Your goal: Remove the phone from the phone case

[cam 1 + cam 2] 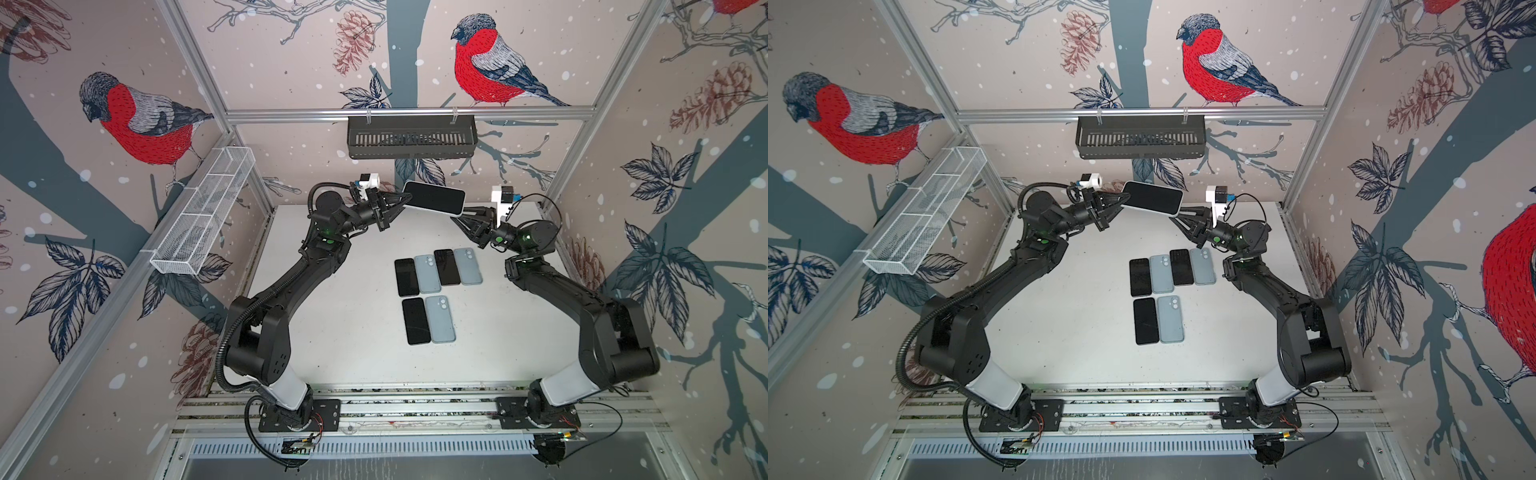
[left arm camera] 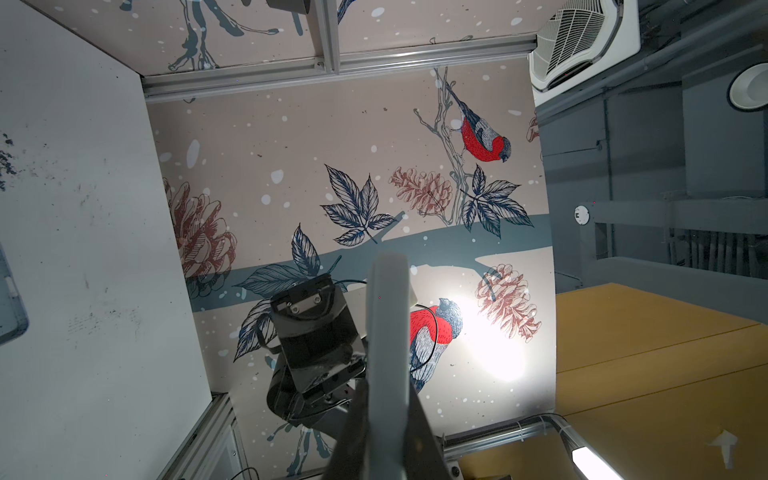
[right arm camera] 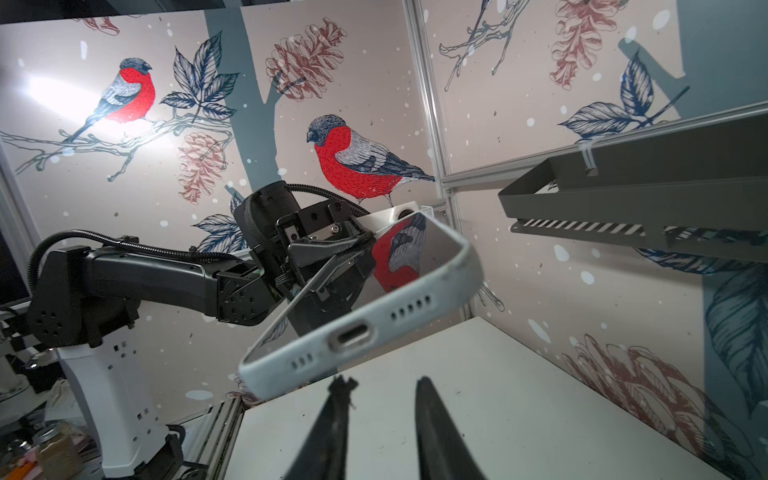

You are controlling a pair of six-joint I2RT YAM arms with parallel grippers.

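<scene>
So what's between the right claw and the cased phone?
Nothing: the right wrist view shows a bare gap between the open right gripper and the cased phone.

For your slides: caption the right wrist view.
Left gripper holds the cased phone aloft; right gripper open near its port end.

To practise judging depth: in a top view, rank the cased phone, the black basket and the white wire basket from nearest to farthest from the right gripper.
1. cased phone, at the tips of the right gripper.
2. black basket, on the back rail.
3. white wire basket, on the left wall.
</scene>
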